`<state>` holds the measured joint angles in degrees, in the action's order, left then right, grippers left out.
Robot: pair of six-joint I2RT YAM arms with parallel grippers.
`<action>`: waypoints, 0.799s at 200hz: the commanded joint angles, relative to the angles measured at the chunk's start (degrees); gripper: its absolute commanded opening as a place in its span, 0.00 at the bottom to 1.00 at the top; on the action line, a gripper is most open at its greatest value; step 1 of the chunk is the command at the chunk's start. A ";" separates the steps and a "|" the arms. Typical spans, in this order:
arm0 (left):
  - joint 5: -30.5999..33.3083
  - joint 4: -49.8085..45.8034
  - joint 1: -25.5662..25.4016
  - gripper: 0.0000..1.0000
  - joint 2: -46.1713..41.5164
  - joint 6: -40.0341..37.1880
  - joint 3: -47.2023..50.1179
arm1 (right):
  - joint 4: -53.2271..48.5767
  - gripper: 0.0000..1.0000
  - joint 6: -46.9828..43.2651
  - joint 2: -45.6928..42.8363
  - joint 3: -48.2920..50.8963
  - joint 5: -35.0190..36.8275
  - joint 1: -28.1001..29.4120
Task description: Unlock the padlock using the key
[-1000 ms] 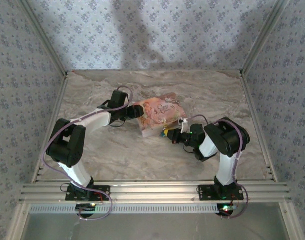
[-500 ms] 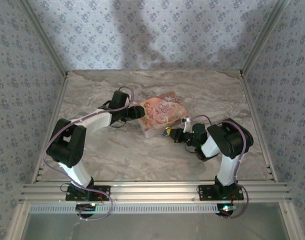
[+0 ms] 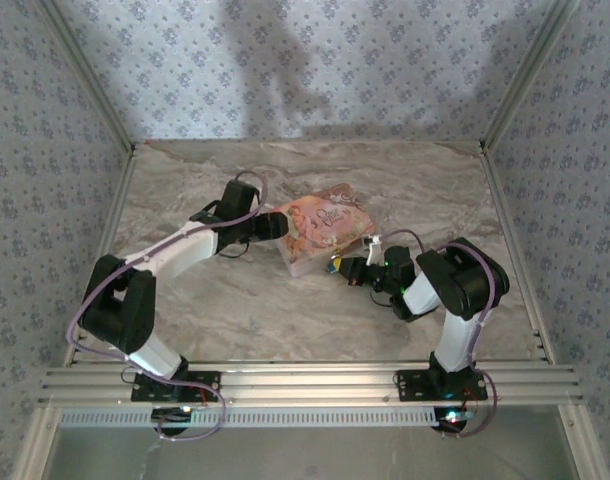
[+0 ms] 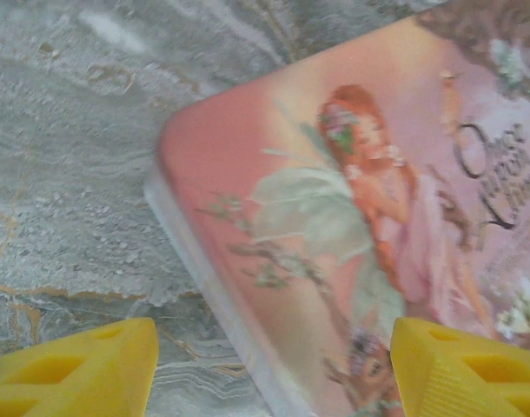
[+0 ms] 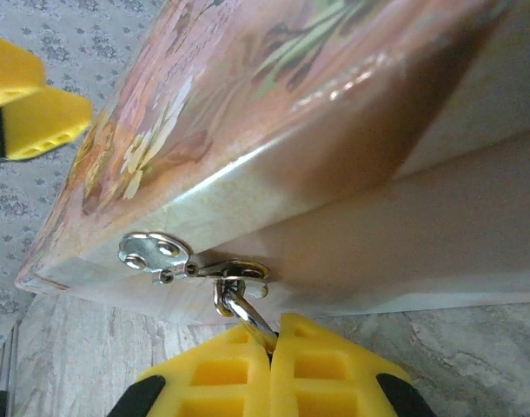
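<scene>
— Checking the right gripper (image 5: 272, 343) first. Pressing together or spreading?
— Pressing together, pinching the padlock (image 5: 243, 313). Hiding the lock body between the yellow fingers (image 5: 330, 373); showing only its metal loop above the fingertips, hooking through the small silver clasp (image 5: 154, 252) on the front wall of the pink picture box (image 5: 248, 95).
— And seeing the left gripper (image 4: 269, 373) how?
— Spreading wide at the opposite end of the box. Hovering with one finger (image 4: 74, 373) over the marble table (image 4: 65, 174), just beside the box corner, and with the other finger over the lid, near the painted red-haired girl. Not clamping anything.
— Lying where, the box?
— Lying flat near the middle of the table, between both grippers, turned a little sideways. Facing the right arm with the clasp side, with the padlock at that near edge, touching the box wall or just beside it; not telling which.
</scene>
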<state>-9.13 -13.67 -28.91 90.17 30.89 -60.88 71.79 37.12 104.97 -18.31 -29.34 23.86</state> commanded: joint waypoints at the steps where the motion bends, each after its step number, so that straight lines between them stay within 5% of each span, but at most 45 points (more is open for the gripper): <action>1: 3.24 -3.04 -3.67 0.71 -2.72 -2.80 -3.95 | -0.36 0.02 0.84 -1.34 -0.90 -0.01 -0.39; 72: -0.81 -3.75 -13.53 0.71 5.62 -2.51 -12.41 | -1.59 0.03 1.02 -1.51 -1.32 -0.02 -0.39; 160: -3.18 -2.16 -14.73 0.70 11.74 -0.44 -10.17 | -3.62 0.02 1.19 -3.05 -1.29 0.05 -0.99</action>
<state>-11.00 -16.05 -43.46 101.38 29.47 -72.79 68.73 37.15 103.44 -18.70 -29.36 23.68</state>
